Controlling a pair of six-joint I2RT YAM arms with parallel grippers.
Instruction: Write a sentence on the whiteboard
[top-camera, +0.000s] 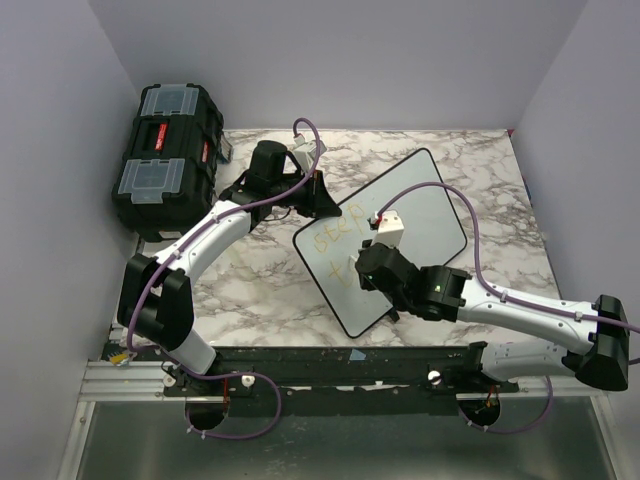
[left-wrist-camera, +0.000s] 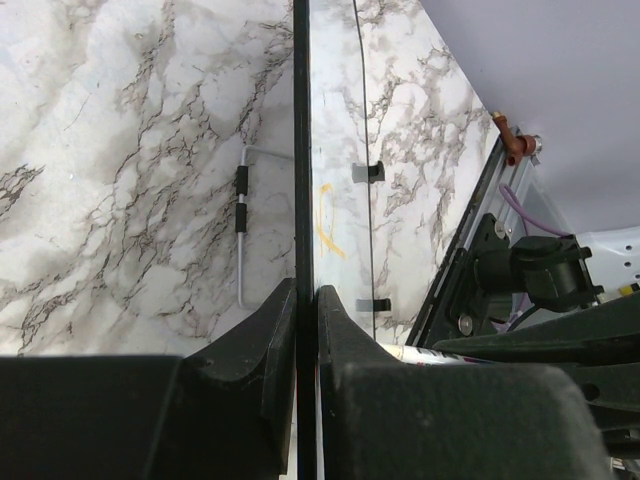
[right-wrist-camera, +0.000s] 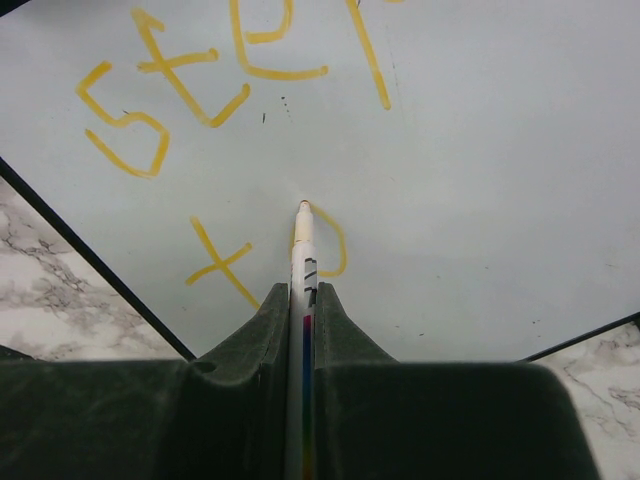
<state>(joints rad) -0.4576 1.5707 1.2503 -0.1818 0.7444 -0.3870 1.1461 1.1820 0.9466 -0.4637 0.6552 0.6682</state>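
The marble surface holds the whiteboard near its middle, turned a bit. A black toolbox sits at 10 o'clock. The left hand is clenched on the board's thin rim at 10 o'clock. The right hand squeezes a marker, tip on the board, in the second of 2 yellow lines of the sentence.

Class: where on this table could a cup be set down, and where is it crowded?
Free: the marble between the left arm and the whiteboard's near-left edge, and the strip between board and right wall. Crowded: the toolbox corner and the board's left end, where the left tool clamps its rim and the right tool holds a marker.
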